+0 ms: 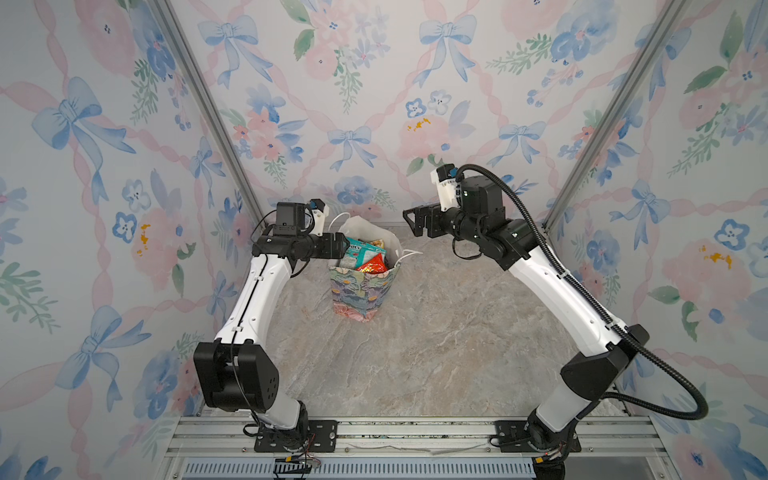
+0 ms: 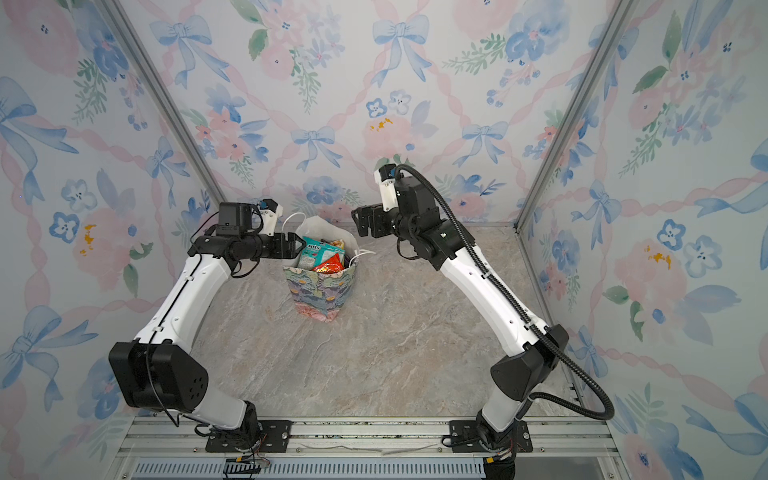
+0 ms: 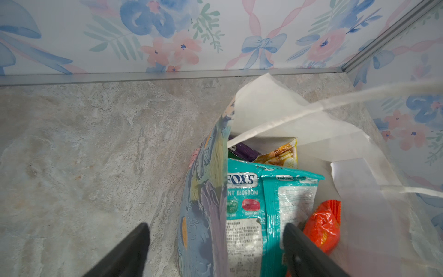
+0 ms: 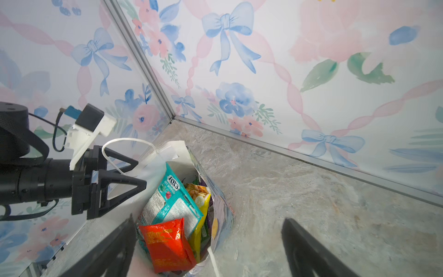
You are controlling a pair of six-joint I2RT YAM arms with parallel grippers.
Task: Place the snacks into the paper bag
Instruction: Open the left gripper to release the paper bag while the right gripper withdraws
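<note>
Paper bag (image 1: 363,291) is placed upright on table (image 1: 436,340); teal FOX'S packet (image 3: 249,203) and red-orange packet (image 4: 167,244) are seen inside | left gripper (image 4: 141,173): jaws apart, bag wall is straddled | right gripper (image 1: 409,222): jaws apart, nothing is held | packets are judged light and slippery; thin bag is best held at rim

We noted: grey marbled desk (image 1: 436,353) | bow-and-flower papered walls (image 1: 374,83) on three sides | aluminium rail (image 1: 415,434) along its near edge

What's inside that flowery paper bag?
The paper bag holds a teal FOX'S packet, a red-orange packet, a yellow packet and the edge of a purple packet. Whatever lies beneath them is hidden.
</note>
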